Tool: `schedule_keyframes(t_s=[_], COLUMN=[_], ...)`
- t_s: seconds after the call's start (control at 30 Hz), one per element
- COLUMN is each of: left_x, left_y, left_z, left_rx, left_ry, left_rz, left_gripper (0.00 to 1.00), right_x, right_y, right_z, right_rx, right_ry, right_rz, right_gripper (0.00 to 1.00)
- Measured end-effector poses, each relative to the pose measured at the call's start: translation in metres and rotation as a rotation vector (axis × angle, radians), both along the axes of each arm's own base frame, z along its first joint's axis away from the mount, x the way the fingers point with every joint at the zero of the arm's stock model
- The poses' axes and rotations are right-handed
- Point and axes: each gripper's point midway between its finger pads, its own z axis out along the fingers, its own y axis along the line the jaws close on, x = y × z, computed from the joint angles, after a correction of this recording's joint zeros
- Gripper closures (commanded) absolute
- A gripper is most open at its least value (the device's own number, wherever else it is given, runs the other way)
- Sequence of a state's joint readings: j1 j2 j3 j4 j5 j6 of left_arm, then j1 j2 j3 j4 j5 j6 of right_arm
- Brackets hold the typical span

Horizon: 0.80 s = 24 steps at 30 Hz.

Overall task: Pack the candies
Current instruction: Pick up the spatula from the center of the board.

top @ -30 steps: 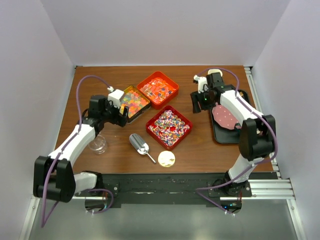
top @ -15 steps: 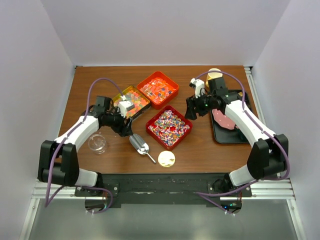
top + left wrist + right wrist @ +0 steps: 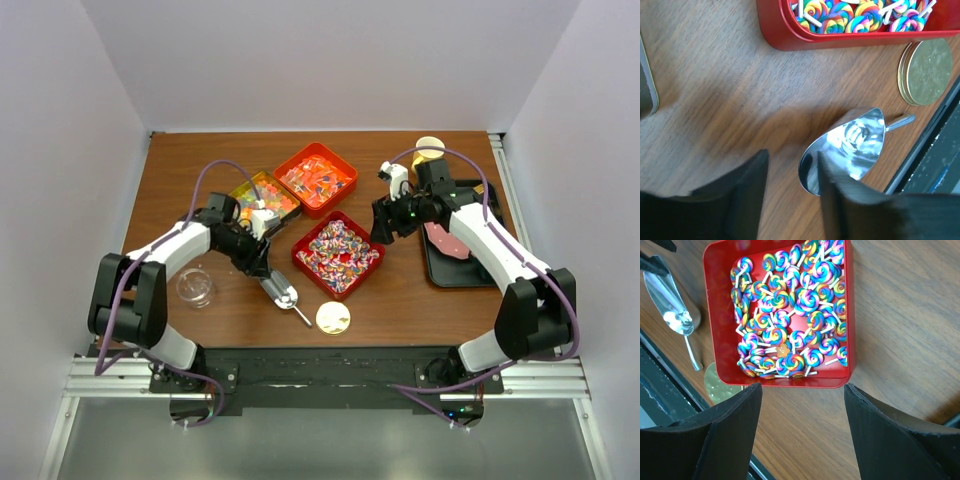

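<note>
The candies lie in three trays: swirled lollipops (image 3: 338,250) (image 3: 785,315) (image 3: 860,12) in a red tray, wrapped red and blue ones (image 3: 316,178) in a second red tray, gummy pieces (image 3: 266,198) in a dark tray. My left gripper (image 3: 262,262) (image 3: 792,167) is low over the back end of a metal scoop (image 3: 281,290) (image 3: 852,142). Its jaws are partly open, one finger over the scoop's bowl, the other on bare wood beside the rim. My right gripper (image 3: 385,222) (image 3: 802,395) hangs open and empty just off the lollipop tray's edge.
A clear glass jar (image 3: 195,287) stands at the left. A round gold lid (image 3: 333,318) (image 3: 926,70) lies by the near edge. A black tray (image 3: 440,270) holding a pink dotted plate (image 3: 452,232) sits at the right, under the right arm.
My left gripper has swung right and toward the near edge, from the gummy tray to the scoop, and its jaws have narrowed. My right gripper has moved left toward the lollipop tray.
</note>
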State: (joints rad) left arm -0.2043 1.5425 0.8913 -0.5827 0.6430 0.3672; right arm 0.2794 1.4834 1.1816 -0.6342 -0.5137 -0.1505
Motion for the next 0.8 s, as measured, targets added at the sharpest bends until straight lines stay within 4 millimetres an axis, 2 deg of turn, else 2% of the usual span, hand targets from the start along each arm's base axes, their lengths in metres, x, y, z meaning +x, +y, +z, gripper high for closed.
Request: schedule_keyframes(t_s=[0.07, 0.1, 0.13, 0.3, 0.5, 0.67, 0.8], left_x=[0.0, 0.0, 0.0, -0.007, -0.015, 0.003, 0.014], left_y=[-0.001, -0.001, -0.002, -0.017, -0.016, -0.014, -0.018], left_z=[0.0, 0.0, -0.001, 0.006, 0.015, 0.056, 0.085], left_rx=[-0.002, -0.003, -0.006, -0.095, -0.101, -0.143, -0.248], left_ry=[0.009, 0.018, 0.03, 0.126, 0.157, 0.052, 0.004], left_rz=[-0.012, -0.016, -0.021, -0.057, -0.1, -0.122, -0.072], left_gripper=[0.77, 0.93, 1.0, 1.0, 1.0, 1.0, 1.0], right_x=[0.0, 0.0, -0.001, -0.009, -0.018, -0.007, 0.003], right_y=[0.0, 0.001, 0.001, -0.001, -0.001, 0.006, 0.022], right_z=[0.0, -0.001, -0.003, -0.01, -0.002, 0.022, 0.044], right_rx=[0.004, 0.005, 0.004, -0.002, 0.001, 0.026, 0.06], right_ry=[0.0, 0.001, 0.005, 0.024, 0.004, -0.089, -0.161], right_rz=[0.001, 0.002, 0.002, 0.004, 0.061, 0.087, 0.103], right_gripper=[0.3, 0.3, 0.3, 0.32, 0.3, 0.31, 0.33])
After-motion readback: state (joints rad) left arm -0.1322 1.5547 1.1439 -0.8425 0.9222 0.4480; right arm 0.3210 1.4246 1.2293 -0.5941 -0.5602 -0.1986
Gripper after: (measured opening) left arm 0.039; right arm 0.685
